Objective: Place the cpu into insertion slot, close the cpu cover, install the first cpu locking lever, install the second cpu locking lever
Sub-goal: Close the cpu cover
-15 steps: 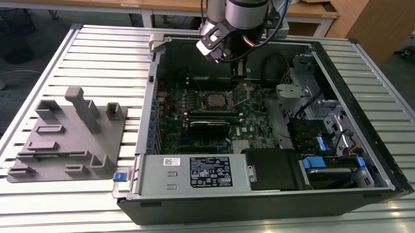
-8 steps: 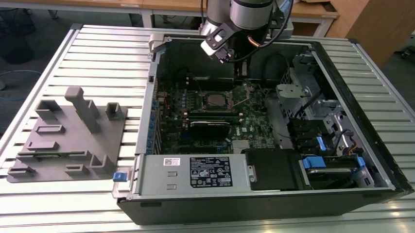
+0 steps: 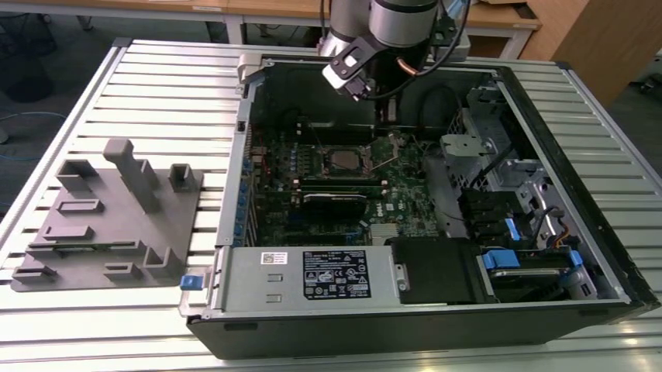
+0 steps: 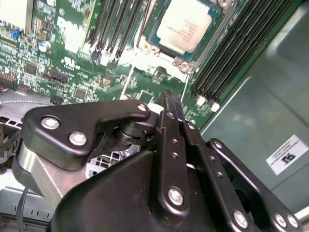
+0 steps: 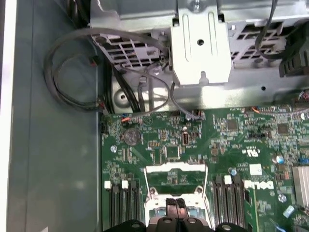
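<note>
The cpu (image 4: pixel 186 24), a flat square chip with a dull silver top, lies in the insertion slot (image 3: pixel 321 159) on the green board. The cpu cover (image 4: pixel 208 42), a thin silvery frame, stands open beside the chip. A thin wire lever (image 3: pixel 385 155) slants up beside the socket on the exterior view's right. My gripper (image 3: pixel 389 116) hangs just above the socket's far side, apart from it. In both wrist views its black fingertips (image 5: pixel 175 205) are pressed together, shut with nothing between them.
Long black memory slots (image 4: pixel 231 53) flank the socket. A metal bracket (image 5: pixel 200 43) and looped cables (image 5: pixel 72 63) sit near the case's back wall. A drive cage with blue tabs (image 3: pixel 517 256) fills the near right. A grey fixture block (image 3: pixel 114 217) stands on the table's left.
</note>
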